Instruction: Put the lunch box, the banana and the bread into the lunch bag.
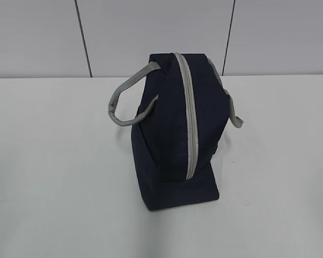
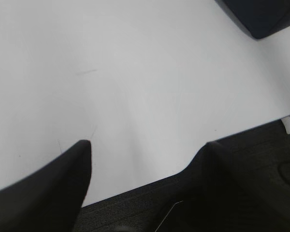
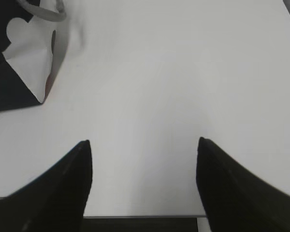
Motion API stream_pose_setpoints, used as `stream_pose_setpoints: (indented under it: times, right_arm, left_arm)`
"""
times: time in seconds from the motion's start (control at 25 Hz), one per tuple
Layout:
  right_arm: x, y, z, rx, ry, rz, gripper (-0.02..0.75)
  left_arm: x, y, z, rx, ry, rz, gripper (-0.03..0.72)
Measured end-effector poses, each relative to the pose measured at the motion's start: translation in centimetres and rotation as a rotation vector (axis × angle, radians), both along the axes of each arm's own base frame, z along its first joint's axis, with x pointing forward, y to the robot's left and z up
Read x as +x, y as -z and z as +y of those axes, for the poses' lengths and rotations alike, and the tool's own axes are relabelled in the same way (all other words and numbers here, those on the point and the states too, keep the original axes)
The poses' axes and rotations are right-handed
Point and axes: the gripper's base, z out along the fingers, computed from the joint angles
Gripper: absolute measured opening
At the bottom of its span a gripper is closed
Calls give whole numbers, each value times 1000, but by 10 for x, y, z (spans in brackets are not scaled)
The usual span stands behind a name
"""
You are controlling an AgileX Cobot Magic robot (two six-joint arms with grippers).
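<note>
The navy-blue lunch bag (image 1: 175,134) stands in the middle of the white table, its grey zipper (image 1: 189,115) running closed along the top and its two grey handles hanging to either side. A dark corner of the bag shows in the left wrist view (image 2: 261,17), and its white side panel in the right wrist view (image 3: 31,63). My left gripper (image 2: 147,145) is open and empty above the table's front edge. My right gripper (image 3: 142,142) is open and empty over the table near its front edge. The lunch box, the banana and the bread are out of view. Neither gripper shows in the exterior view.
The white table (image 1: 54,161) stretches around the bag, with a grey panelled wall (image 1: 37,37) behind it. Dark floor (image 2: 261,159) lies beyond the table's front edge in the left wrist view.
</note>
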Motion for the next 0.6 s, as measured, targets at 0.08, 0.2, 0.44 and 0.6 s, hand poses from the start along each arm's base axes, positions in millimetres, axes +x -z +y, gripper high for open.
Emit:
stream_pose_setpoints:
  times: [0.08,0.2,0.44,0.6]
  right_arm:
    - [-3,0,0,-1,2,-21,516]
    - [-3,0,0,0,9,-21,516]
    - [-4,0,0,0,9,-25,516]
    - [-4,0,0,0,9,-25,516]
  left_arm:
    - [0,0,2,0,-38,-1,481]
    - [-4,0,5,-9,-102,-27,477]
    - [-24,-2,11,-41,-189,-147,463]
    - [-37,-2,13,-55,-253,-228,461]
